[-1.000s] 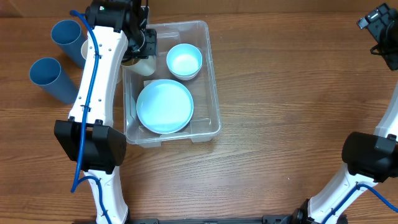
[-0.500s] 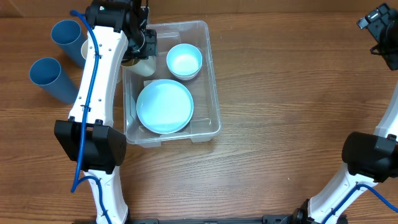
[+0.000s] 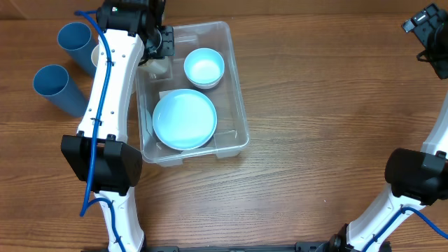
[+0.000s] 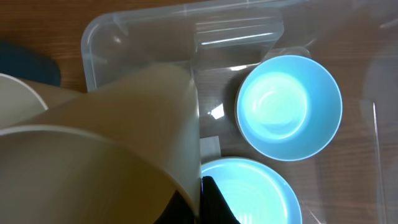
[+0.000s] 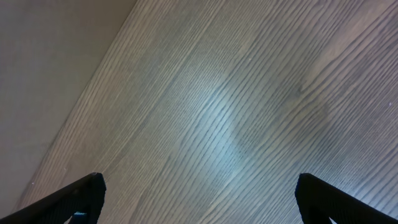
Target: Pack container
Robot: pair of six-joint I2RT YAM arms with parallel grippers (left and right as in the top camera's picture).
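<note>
The container (image 3: 239,91), a clear bin, sits left of centre and holds a light blue bowl (image 3: 204,67) and a light blue plate (image 3: 185,119). My left gripper (image 3: 159,50) hangs over the bin's far-left corner, shut on the wall of a cream cup (image 3: 155,68). In the left wrist view the cream cup (image 4: 106,143) fills the left side. One black finger (image 4: 216,202) presses its wall above the plate (image 4: 261,193), with the bowl (image 4: 289,106) and the container's rim (image 4: 155,15) beyond. My right gripper (image 5: 199,199) stands open over bare wood at the far right (image 3: 427,28).
Two blue cups (image 3: 73,40) (image 3: 54,87) stand on the table left of the bin. A second cream cup (image 3: 96,54) peeks out beside my left arm and shows at the left edge of the wrist view (image 4: 18,102).
My left gripper has moved back towards the bin's far-left corner with the cream cup. The bin has shifted and turned slightly with its contents. The right arm is still.
</note>
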